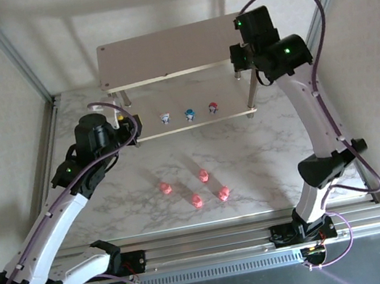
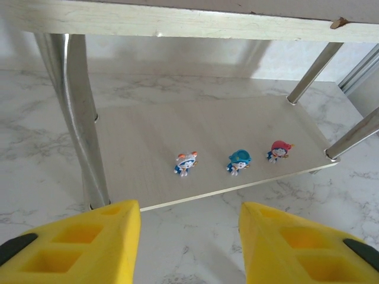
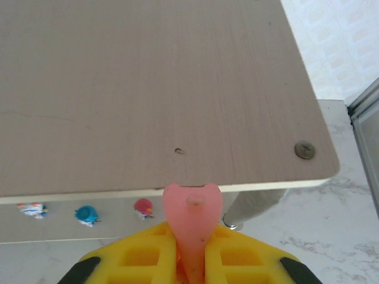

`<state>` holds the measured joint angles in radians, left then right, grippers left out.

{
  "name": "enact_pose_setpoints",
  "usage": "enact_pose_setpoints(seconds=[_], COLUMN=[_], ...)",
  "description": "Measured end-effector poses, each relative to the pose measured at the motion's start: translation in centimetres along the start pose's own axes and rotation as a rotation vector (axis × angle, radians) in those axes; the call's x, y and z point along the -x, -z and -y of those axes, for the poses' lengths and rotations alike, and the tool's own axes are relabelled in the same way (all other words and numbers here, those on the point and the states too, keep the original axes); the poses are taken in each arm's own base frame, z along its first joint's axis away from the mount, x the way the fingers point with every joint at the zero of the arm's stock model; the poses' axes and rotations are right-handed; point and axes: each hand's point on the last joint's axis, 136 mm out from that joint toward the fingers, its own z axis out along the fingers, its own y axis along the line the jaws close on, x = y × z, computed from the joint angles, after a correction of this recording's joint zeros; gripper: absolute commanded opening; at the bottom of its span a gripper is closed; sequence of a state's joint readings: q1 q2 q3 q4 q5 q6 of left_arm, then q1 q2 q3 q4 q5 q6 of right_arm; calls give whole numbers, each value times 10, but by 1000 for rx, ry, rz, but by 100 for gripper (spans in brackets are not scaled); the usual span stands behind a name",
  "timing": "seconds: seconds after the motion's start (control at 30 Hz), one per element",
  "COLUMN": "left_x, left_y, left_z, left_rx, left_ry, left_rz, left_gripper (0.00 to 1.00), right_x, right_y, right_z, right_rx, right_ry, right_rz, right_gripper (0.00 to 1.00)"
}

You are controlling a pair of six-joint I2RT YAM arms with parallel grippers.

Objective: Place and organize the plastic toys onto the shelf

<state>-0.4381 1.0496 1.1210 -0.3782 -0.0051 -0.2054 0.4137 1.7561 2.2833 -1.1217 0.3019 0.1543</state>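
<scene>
Where the right jaws meet at the bottom centre of the right wrist view, their yellow fingers (image 3: 249,254) are pressed shut on one pink figurine (image 3: 192,210). It sticks up between them, and its rounded top overlaps the front edge of the shelf's top board (image 3: 148,89), not far from the corner screw (image 3: 305,149) at the right of the frame. Whether the figurine touches that board cannot be told.

The left jaws stand wide apart with nothing between them. Their yellow pads (image 2: 95,248) fill the lower corners of the left wrist view, just short of the front edge of the lower board (image 2: 177,127). In the overhead view they sit at the left end of that board.

Three figurines stand in a row on the lower board, apart from one another. From left to right in the frame they are a whitish-blue one (image 2: 185,163), a blue one (image 2: 238,161) and a red one (image 2: 278,151). The same three show under the top board's edge at the lower left of the right wrist view.

Four more pink figurines lie on the marbled counter (image 1: 271,142) at the centre of the overhead view, in front of the shelf and well apart from both jaws: (image 1: 166,188), (image 1: 203,176), (image 1: 196,200) and (image 1: 223,194). That makes five pink and eight in all.

The shelf has two pale boards on thin metal legs (image 2: 80,118).
</scene>
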Motion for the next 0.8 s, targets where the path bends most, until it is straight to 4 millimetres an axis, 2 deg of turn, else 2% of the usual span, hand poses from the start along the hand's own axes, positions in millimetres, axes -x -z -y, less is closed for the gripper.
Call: enact_pose_setpoints(seconds=[0.1, 0.27, 0.5, 0.8], left_x=[2, 2, 1, 1], left_y=[4, 4, 1, 0], left_z=[-4, -7, -9, -12], left_rx=[15, 27, 33, 43], left_ry=[3, 4, 5, 7], left_rz=[7, 3, -6, -6], left_gripper=[48, 48, 48, 48], right_x=[3, 15, 21, 36], right_y=[-11, -12, -16, -27], right_z=[3, 9, 11, 2], right_rx=[-3, -6, 9, 48], right_ry=[14, 17, 15, 22], right_rz=[1, 45, 64, 120], right_gripper=[15, 16, 16, 16])
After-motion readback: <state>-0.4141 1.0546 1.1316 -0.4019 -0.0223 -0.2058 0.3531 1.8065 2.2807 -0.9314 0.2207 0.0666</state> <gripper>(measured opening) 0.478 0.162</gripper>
